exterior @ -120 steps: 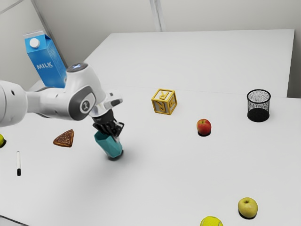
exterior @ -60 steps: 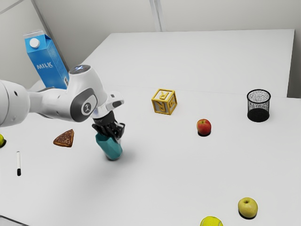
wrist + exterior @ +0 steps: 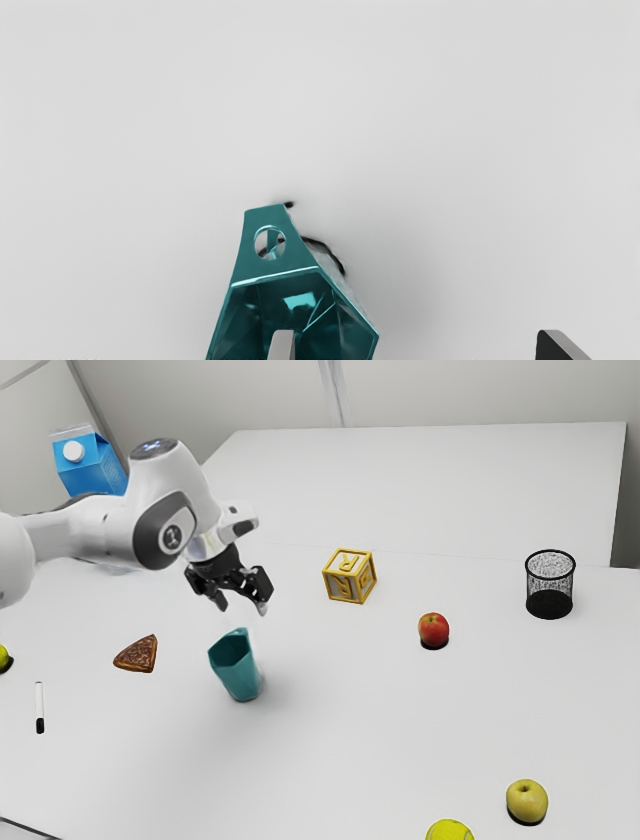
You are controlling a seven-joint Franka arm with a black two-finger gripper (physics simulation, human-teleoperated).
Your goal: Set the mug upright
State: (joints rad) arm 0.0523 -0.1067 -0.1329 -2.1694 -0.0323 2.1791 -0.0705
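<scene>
We can read an R on the top of the yellow-edged block (image 3: pixel 349 575); the characters on its sides are harder to make out. The arm (image 3: pixel 85 537) hides the lower part of the blue carton (image 3: pixel 92 470), and we can't read any words on it. A tennis ball (image 3: pixel 450 831) is cut off at the exterior view's near edge, a yellow-green thing (image 3: pixel 3 658) at its left. Our pincer (image 3: pixel 243 606) is spread wide above the teal mug (image 3: pixel 238 668), which sits mouth up on the white tabletop (image 3: pixel 400 740); we can't judge any slight lean. In the wrist view, one finger (image 3: pixel 282 346) overlaps its mouth and part of the mug is cut off. A soft shadow lies beside it. Pale walls (image 3: pixel 480 392) rise behind.
</scene>
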